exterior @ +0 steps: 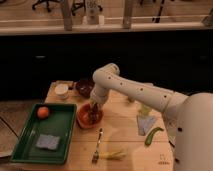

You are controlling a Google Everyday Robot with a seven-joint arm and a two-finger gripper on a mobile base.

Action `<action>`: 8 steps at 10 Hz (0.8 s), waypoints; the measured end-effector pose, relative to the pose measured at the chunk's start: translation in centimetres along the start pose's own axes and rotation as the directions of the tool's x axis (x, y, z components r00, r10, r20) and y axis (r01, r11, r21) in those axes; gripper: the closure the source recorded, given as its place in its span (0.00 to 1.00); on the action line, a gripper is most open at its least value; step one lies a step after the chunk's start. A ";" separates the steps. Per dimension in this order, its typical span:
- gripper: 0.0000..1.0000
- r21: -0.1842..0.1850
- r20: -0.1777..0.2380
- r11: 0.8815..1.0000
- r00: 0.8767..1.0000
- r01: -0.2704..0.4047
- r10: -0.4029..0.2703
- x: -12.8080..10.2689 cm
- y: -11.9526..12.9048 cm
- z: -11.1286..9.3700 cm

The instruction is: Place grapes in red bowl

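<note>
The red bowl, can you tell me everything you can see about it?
The red bowl is round, shallow and orange-red, with a smooth rim, and looks like plastic. It stands upright on the wooden table, right beside the green tray; whether they touch is unclear. Something dark and lumpy, probably the grapes, lies inside. The robot's claw reaches down to it from above. A fork lies in front, and a darker bowl stands behind.
</note>
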 end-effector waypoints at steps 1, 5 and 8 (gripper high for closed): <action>0.83 -0.001 0.001 1.000 1.000 0.003 -0.003 0.0 0.0 0.0; 0.83 -0.001 0.004 1.000 1.000 0.015 -0.015 0.1 0.0 0.0; 0.77 -0.001 0.005 1.000 1.000 0.024 -0.024 0.2 0.0 -0.1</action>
